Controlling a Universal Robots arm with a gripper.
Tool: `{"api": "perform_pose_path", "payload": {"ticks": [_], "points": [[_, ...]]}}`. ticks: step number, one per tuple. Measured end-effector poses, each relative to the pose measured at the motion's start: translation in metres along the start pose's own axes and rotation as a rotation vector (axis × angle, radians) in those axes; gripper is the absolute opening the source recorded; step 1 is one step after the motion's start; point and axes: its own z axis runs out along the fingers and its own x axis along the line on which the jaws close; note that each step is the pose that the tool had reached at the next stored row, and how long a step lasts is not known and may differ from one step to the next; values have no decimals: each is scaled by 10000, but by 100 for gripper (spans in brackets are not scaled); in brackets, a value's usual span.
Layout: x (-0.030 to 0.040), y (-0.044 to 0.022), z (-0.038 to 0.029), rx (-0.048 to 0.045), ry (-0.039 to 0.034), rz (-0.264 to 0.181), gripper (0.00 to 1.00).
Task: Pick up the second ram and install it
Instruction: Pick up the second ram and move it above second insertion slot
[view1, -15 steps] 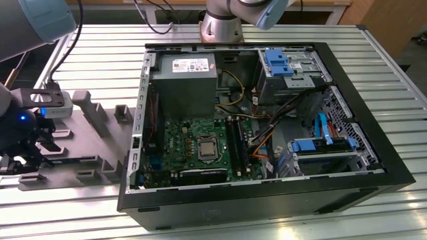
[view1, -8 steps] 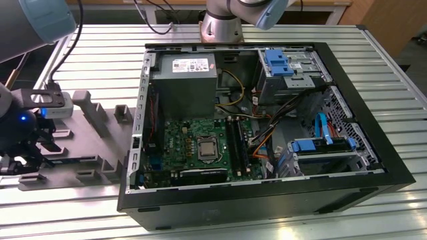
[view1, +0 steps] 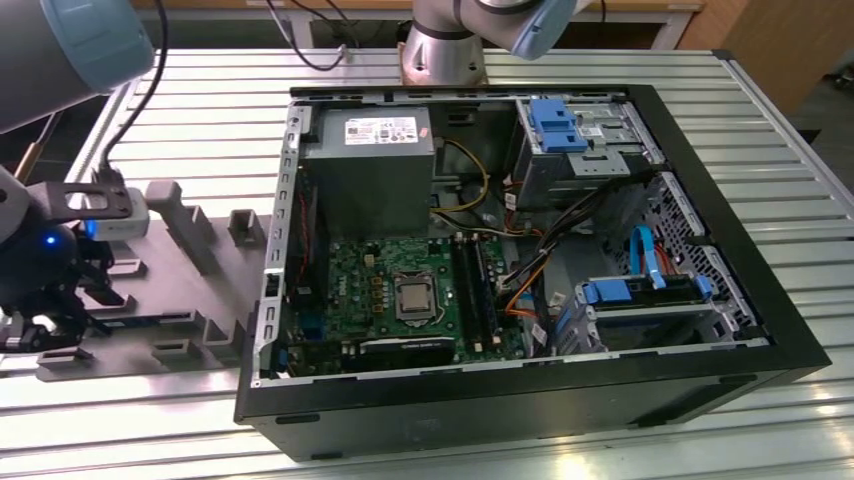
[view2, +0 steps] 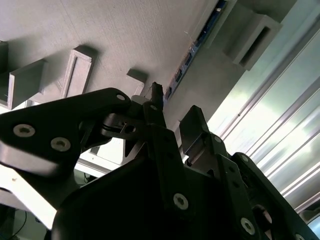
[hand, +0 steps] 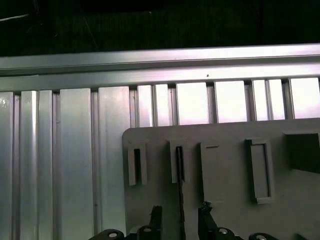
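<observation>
Early stage, by the look of it: pick-up not yet made. Poised with the gripper (hand: 180, 219) low over the grey fixture plate (hand: 230, 175), close to the plate's rounded corner and its edge toward the slatted table (hand: 65, 165). Spread apart, 1 fingertip (hand: 156, 214) on either side of the second ram (hand: 179, 192), with a gap on both sides in the first wrist view; no pinch, no touch to be seen. Ram upright on its long edge in a narrow slot of the plate, beside other grey holders (hand: 136, 162), edge-on as a thin dark line. In the second wrist view, a dark strip with small chips running away from the fingers along the plate. In the exterior view, all of this at that view's left, well apart from the open computer case (view1: 534, 405). Inside the case, a motherboard (view1: 400, 290) with long black memory slots (view1: 477, 290); any slot already filled, cannot tell. Judged left to do: closing on the stick, lifting it out of the plate, carrying it across to the case, pressing it into a slot.
</observation>
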Motion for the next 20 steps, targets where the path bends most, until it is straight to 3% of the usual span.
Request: {"api": "perform_pose_path", "payload": {"ticks": [13, 20], "points": [[6, -4, 102, 2, 0, 0, 41], [6, -4, 114, 3, 0, 0, 41]]}}
